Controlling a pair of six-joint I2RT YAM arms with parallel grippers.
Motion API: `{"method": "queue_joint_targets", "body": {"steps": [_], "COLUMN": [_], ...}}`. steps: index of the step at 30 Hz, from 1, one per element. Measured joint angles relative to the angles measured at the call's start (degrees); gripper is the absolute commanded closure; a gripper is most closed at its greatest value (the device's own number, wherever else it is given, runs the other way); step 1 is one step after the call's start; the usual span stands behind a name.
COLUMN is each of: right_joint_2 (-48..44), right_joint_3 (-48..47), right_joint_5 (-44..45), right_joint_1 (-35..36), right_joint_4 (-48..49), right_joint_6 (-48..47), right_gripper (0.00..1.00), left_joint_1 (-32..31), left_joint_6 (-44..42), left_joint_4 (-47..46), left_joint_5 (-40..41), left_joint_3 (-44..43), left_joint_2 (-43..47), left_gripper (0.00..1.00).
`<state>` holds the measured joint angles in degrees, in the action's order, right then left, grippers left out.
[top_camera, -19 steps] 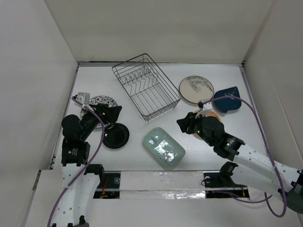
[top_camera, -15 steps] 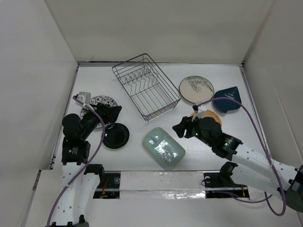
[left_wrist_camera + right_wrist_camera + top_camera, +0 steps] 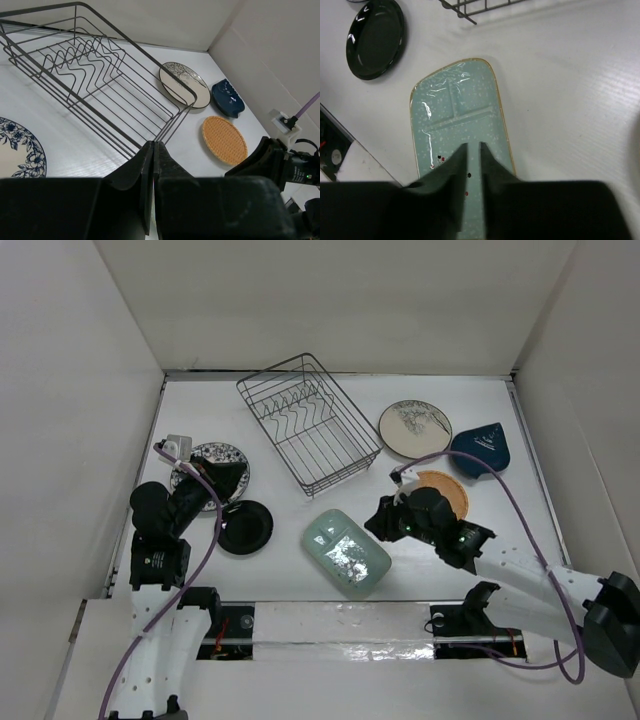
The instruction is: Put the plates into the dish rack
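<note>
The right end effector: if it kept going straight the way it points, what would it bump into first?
Most likely the pale green plate. The right end effector, nearly shut and holding nothing, aims down at it in the right wrist view. How far above it sits is unclear.

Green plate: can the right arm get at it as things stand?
Probably yes. The right claw hangs right over the green plate, fingers nearly closed and holding nothing. Nothing lies on or against the plate; the black plate and rack sit apart. It would need to open first.

Lab test cell, white-walled enclosure [image 3: 330, 310], white table [image 3: 300, 530]
</note>
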<state>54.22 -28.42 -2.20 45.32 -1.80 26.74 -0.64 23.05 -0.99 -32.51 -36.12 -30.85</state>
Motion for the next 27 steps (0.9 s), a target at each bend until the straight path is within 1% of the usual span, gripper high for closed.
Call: {"method": "queue_joint_targets", "body": {"steps": [1, 2, 4, 5, 6, 8, 12, 16, 20, 21, 22, 23, 24, 25, 27], "right_joint_2": [1.16, 2.51, 5.2, 6.47, 7.58, 9.46, 14.19, 18.88, 22.27, 22.97, 23.76, 24.63, 25.62, 26.53, 28.11], "right_joint_3": [0.11, 0.11, 0.15, 0.22, 0.33, 1.2, 3.72, 4.61, 6.49, 7.1, 7.85, 8.46, 9.03, 9.44, 10.19], "right_joint_5": [-0.39, -0.83, -1.79, -2.6, -3.45, -5.16, -9.27, -13.51, -17.7, -18.32, -18.88, -19.34, -19.78, -20.0, -20.2], "right_joint_1": [-0.24, -0.68, -1.9, -2.75, -3.74, -5.57, -8.26, -7.61, -5.22, -4.68, -4.26, -3.93, -3.67, -3.5, -3.02], "right_joint_4": [0.26, 0.48, 0.83, 0.94, 1.18, 2.56, 5.29, 10.19, 18.49, 20.5, 22.56, 24.52, 26.34, 27.87, 29.88], "right_joint_6": [-0.02, 0.0, -0.31, -0.22, -0.15, 0.37, 1.88, 3.52, 5.9, 6.64, 7.23, 7.91, 8.79, 9.42, 11.06], "right_gripper": [0.43, 0.36, 0.28, 0.27, 0.27, 0.26, 0.26, 0.33, 0.43, 0.47, 0.53, 0.57, 0.65, 0.83, 0.94], "left_joint_1": [0.0, 0.0, 0.0, 0.0, 0.0, 0.0, 0.0, 0.0, 0.0, 0.0, 0.0, 0.0, 0.0, 0.0, 0.0], "left_joint_6": [-0.02, -0.07, -0.26, -0.26, -0.46, -0.5, -0.7, -0.7, -0.7, -0.7, -0.7, -0.7, -0.7, -0.7, -0.7], "left_joint_4": [0.02, 0.04, 0.04, 0.07, 0.13, 0.37, 0.44, 0.46, 0.46, 0.44, 0.46, 0.46, 0.46, 0.46, 0.55], "left_joint_5": [0.04, 0.09, 0.11, 0.04, 0.02, 0.02, 0.0, -0.02, -0.02, -0.02, -0.02, -0.02, -0.02, 0.0, 0.02], "left_joint_3": [0.0, 0.0, 0.0, 0.0, 0.0, 0.0, 0.0, 0.0, 0.0, 0.0, 0.0, 0.0, 0.0, 0.0, 0.0], "left_joint_2": [-0.02, -0.02, -0.02, -0.02, -0.02, -0.02, -0.02, 0.0, 0.0, 0.0, 0.0, 0.0, 0.0, 0.02, 0.15], "left_gripper": [0.98, 0.88, 0.79, 0.72, 0.7, 0.66, 0.65, 0.65, 0.65, 0.65, 0.65, 0.65, 0.65, 0.65, 0.65]}}
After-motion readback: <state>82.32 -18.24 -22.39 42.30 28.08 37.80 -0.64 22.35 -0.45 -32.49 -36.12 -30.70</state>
